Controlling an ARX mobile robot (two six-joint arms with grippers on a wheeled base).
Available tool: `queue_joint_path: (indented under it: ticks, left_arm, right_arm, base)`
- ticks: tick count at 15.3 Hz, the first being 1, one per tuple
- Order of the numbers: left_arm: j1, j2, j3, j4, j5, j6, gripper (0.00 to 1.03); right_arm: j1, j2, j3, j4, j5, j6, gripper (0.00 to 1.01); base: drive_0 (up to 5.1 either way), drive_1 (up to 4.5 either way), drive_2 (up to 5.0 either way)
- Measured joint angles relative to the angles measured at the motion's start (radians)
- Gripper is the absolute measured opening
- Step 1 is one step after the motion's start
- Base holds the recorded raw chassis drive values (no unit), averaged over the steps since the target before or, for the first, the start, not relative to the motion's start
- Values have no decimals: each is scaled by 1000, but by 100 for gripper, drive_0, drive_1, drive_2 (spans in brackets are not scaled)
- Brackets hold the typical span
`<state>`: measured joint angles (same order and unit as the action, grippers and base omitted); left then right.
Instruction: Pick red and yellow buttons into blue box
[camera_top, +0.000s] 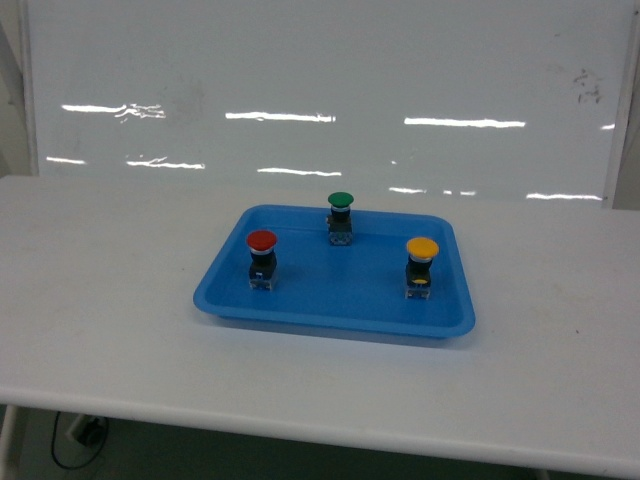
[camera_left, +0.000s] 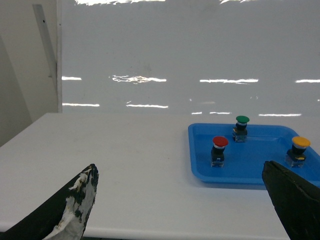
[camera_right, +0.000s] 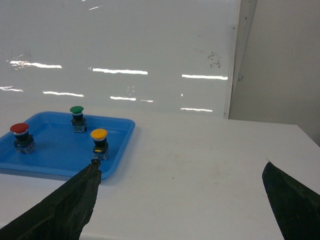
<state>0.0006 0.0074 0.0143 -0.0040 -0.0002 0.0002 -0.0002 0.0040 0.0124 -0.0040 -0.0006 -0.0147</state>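
The red button (camera_top: 262, 258) stands upright at the left inside the blue box (camera_top: 330, 300), a shallow tray on the white table. The yellow button (camera_top: 421, 266) stands upright at the tray's right. In the left wrist view the red button (camera_left: 219, 150) and the yellow button (camera_left: 299, 150) sit in the blue box (camera_left: 240, 172), ahead and to the right of my left gripper (camera_left: 180, 172), which is open and empty. My right gripper (camera_right: 180, 170) is open and empty over bare table, right of the blue box (camera_right: 60, 162) with its yellow button (camera_right: 99, 142) and red button (camera_right: 21, 137). Neither gripper shows in the head view.
A green-capped button (camera_top: 341, 217) stands at the back middle of the tray. The white table (camera_top: 100, 300) reaches a glossy white wall behind. Its front edge (camera_top: 300, 425) runs near the bottom of the head view.
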Motion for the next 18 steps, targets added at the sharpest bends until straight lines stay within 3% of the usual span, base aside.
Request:
queue_joint_path:
  ticks: [18]
  left_arm:
    - [-1, 10, 0, 16, 1, 0, 98]
  right_arm:
    - [0, 0, 0, 0, 0, 0, 98]
  base:
    - [0, 0, 0]
